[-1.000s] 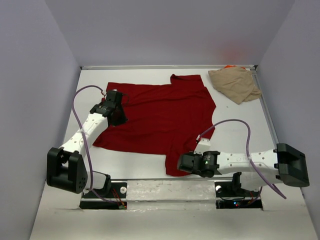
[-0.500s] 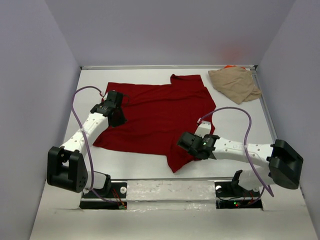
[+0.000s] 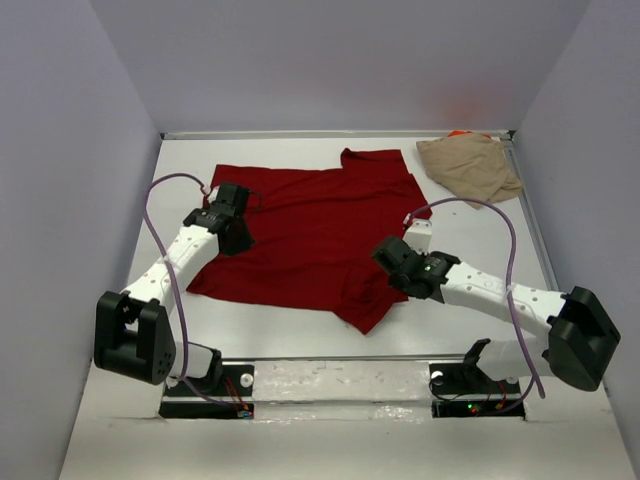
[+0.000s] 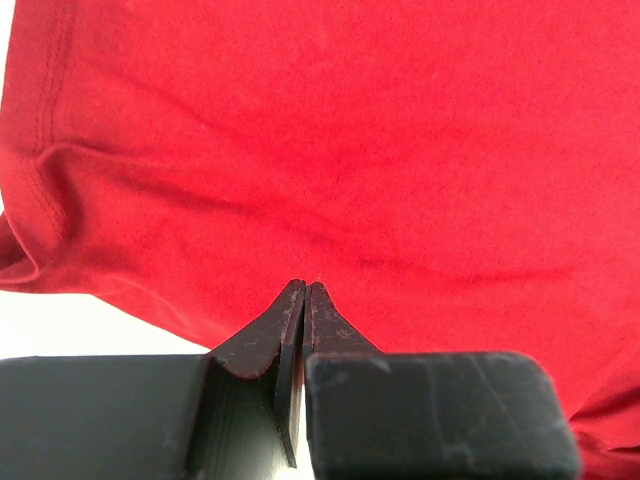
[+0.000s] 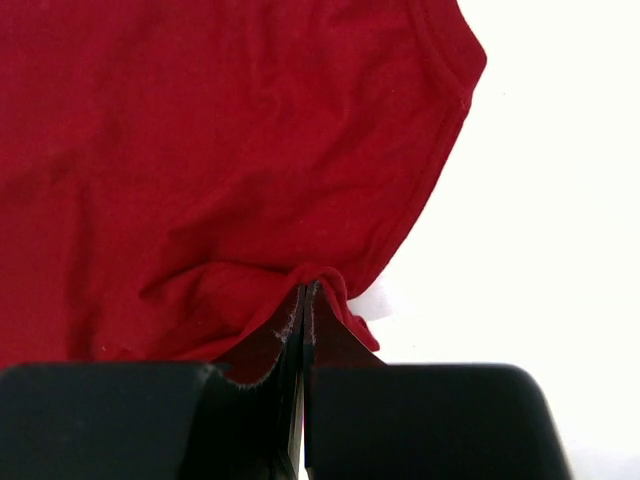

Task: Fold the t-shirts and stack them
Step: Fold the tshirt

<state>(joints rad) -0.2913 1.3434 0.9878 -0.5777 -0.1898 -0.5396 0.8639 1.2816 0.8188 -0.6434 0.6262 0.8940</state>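
Top external view: the dark red t-shirt (image 3: 320,225) lies mid tabletop (image 3: 480,250). The left gripper (image 4: 303,292) hovers shut and empty over its left part, and the right gripper (image 5: 305,292) pinches its 4 o'clock corner. Move only the right one, with the cloth held.

left tool (image 4: 304,285): over the large t-shirt (image 3: 310,230), its left part; cloth spreads ahead.
right tool (image 5: 305,287): at that shirt's hem; desk (image 3: 470,250) to its right.
bunched t-shirt (image 3: 470,168): well beyond the right tool.
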